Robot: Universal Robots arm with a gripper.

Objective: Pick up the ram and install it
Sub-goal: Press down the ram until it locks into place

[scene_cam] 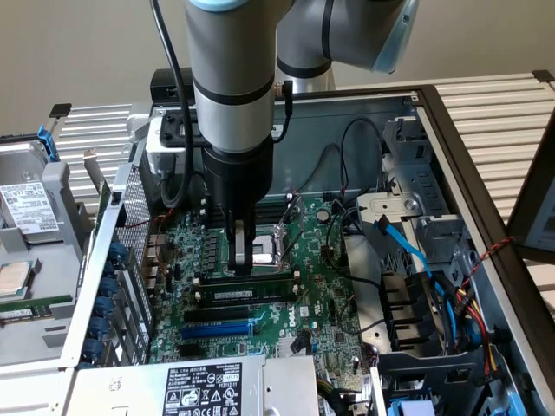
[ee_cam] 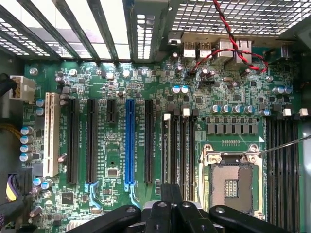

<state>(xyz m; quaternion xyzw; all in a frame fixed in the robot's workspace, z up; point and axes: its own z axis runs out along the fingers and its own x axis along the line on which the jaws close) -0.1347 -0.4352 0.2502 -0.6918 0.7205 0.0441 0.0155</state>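
One ram (scene_cam: 260, 290) stands on edge in a long slot on the motherboard (scene_cam: 299, 325), just toward the camera from the CPU socket (scene_cam: 270, 241) in the exterior view, its green face, black chips and pale label turned outward. Directly above it I see the gripper (scene_cam: 245, 260), jaws drawn together with nothing between them and the tips at or just over the stick's top edge; I cannot tell whether they touch. In the wrist view the closed gripper (ee_cam: 170, 213) hangs over the group of black slots beside the socket (ee_cam: 233, 182), with the blue slot (ee_cam: 129, 141) a few slots further off. I judge the main risks to be an uneven seat, if pressure lands on one part of the stick while the end latches stay unclosed, and a slip of the narrow tips off the thin edge onto the socket or nearby capacitors. A blue cable (scene_cam: 403, 247) and red-and-black wires (ee_cam: 233, 46) lie well clear of the slot. The open computer case (scene_cam: 451, 130) rests on a pale slatted surface (scene_cam: 494, 91); a removed drive cage (scene_cam: 30, 217) sits at the exterior view's left, before a plain beige wall.
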